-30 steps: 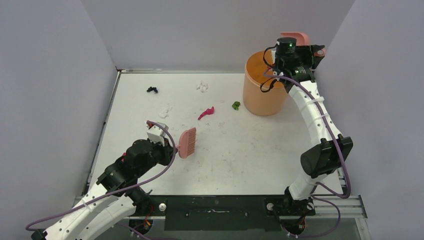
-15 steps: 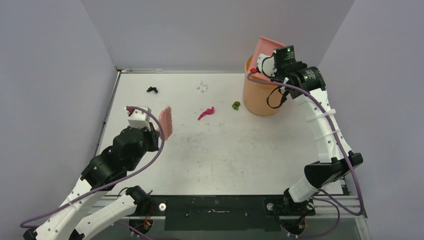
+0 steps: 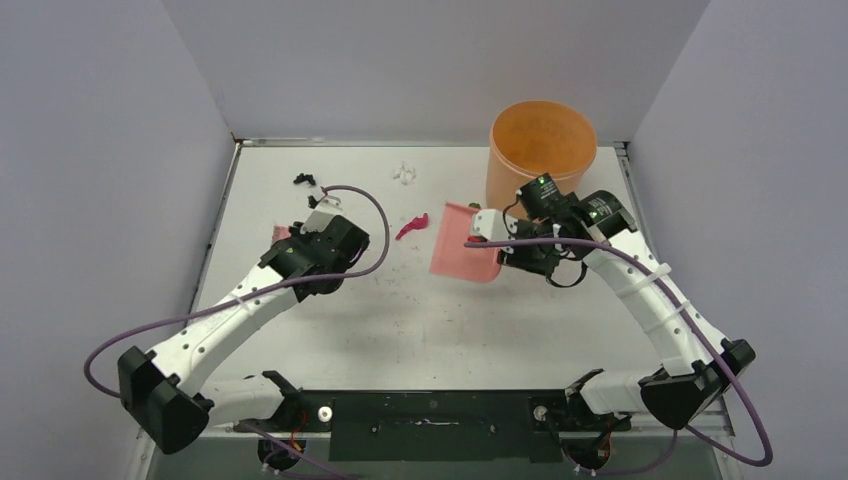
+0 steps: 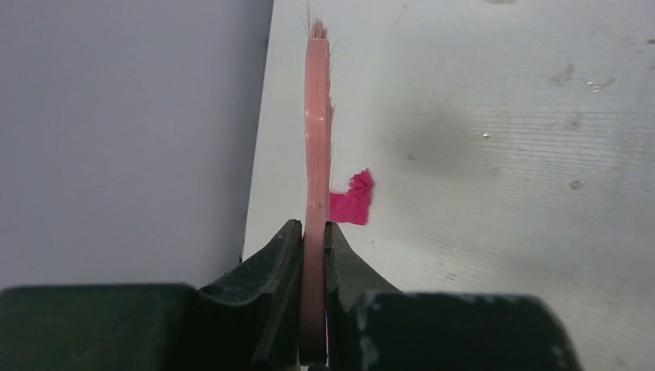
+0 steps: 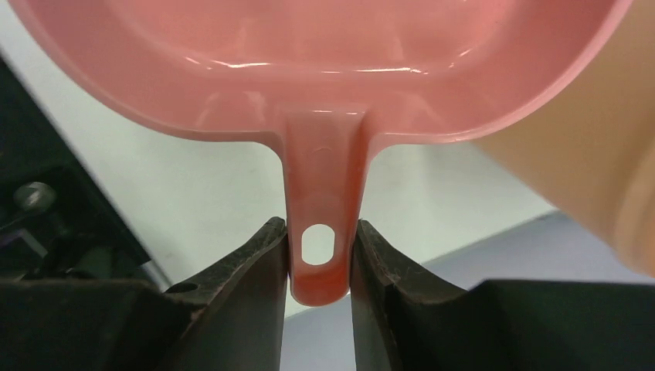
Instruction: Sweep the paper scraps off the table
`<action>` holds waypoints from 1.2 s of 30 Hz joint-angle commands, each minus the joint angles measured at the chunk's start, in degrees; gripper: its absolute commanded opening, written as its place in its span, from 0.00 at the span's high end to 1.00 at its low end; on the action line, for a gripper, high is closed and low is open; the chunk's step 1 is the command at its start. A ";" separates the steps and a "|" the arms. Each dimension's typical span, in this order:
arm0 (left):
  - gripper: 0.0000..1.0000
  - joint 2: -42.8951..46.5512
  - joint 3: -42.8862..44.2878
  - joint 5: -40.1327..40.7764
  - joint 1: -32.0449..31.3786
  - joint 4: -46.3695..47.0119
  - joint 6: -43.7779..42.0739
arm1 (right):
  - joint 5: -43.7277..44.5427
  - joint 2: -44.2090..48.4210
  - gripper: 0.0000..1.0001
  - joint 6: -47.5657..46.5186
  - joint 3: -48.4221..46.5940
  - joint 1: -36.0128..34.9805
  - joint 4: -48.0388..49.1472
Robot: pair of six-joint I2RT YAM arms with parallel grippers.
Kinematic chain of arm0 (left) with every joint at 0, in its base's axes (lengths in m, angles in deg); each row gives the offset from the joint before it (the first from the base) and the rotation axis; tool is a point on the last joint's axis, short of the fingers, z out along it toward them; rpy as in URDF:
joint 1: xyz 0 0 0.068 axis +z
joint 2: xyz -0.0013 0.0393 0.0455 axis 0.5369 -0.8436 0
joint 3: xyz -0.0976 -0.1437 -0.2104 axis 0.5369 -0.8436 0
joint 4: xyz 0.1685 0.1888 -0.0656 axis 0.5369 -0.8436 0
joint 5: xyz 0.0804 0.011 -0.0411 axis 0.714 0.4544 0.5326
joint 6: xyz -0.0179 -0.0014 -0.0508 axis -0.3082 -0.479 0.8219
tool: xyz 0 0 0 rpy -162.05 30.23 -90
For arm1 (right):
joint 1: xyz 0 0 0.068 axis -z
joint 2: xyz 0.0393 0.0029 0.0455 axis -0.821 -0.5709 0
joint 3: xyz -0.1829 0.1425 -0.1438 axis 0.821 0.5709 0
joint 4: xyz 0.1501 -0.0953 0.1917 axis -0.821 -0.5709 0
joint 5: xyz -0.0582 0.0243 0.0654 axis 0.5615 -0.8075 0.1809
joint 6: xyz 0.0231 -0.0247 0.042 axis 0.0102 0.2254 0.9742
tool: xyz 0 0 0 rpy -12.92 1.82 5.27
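1. You have three plain grey matte wall panels closing in the station: the left wall panel point(image 3: 100, 150), the back wall panel point(image 3: 430, 60) and the right wall panel point(image 3: 745, 150).
2. Your flat white rectangular table point(image 3: 480, 330) spans the space between them; its surface carries faint dark scuffs.
3. A thin metal edge strip point(image 3: 213, 240) runs along the table's left side, against the left wall panel.
4. A black metal plate point(image 3: 400, 440) lies along your near edge.
5. Your lighting is even; shadows fall soft.
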 commanded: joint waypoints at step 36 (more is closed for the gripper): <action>1.00 -0.51 0.00 -53.05 0.81 14.04 6.18 | -0.52 5.67 0.95 -1.40 33.78 0.13 5.89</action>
